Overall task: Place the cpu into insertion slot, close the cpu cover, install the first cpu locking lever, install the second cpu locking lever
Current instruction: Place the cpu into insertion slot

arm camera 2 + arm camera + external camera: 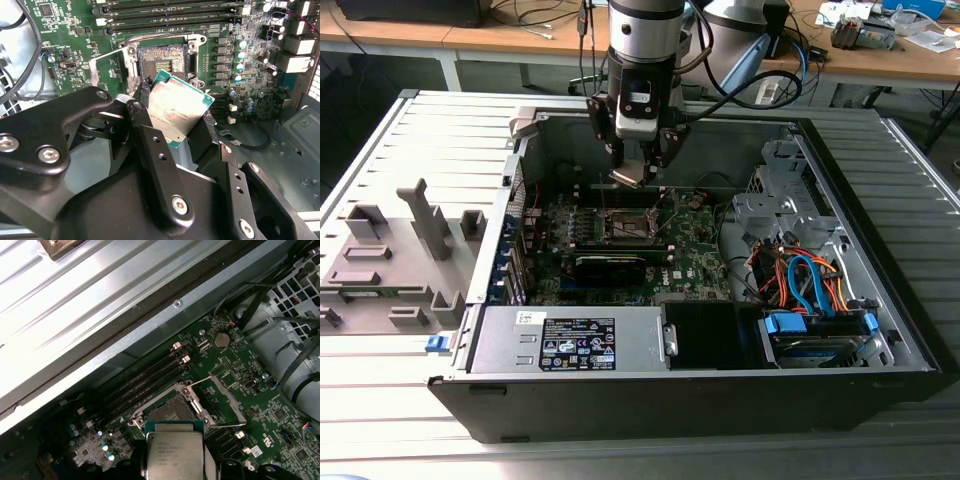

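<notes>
My gripper (636, 168) hangs over the open computer case, shut on the cpu (631, 178), a small silvery-tan square chip with a green edge. In the second wrist view the cpu (176, 114) sits tilted between the black fingers (145, 125), just above and beside the insertion slot (163, 59). The slot's dark centre is bare inside its metal rim. The cpu cover (107, 70) is swung open to one side of the slot. In the first wrist view the cpu (175, 456) hovers at the edge of the insertion slot (169, 412), with the cpu cover (228, 402) lying open beside it.
The green motherboard (695, 255) lies in the case floor with a long black card (610, 266) in front of the slot. Memory slots (170, 9) run beside the socket. A power supply (570, 342) and a drive bay with coloured cables (810, 285) line the near side. A grey fixture (400, 250) stands outside at the exterior view's left.
</notes>
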You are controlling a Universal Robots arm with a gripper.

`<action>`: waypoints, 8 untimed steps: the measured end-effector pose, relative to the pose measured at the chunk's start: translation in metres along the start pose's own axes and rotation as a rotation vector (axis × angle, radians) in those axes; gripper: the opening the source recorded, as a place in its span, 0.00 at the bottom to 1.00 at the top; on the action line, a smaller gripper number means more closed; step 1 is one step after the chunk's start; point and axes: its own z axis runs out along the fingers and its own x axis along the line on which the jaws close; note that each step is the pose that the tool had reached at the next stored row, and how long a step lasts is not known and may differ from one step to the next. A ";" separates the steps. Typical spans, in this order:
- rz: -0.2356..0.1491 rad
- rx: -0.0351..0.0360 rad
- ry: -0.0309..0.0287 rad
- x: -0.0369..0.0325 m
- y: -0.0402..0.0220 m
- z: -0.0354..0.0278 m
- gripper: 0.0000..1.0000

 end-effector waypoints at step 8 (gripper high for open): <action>0.011 -0.0002 -0.0001 0.0000 0.0000 0.0001 0.55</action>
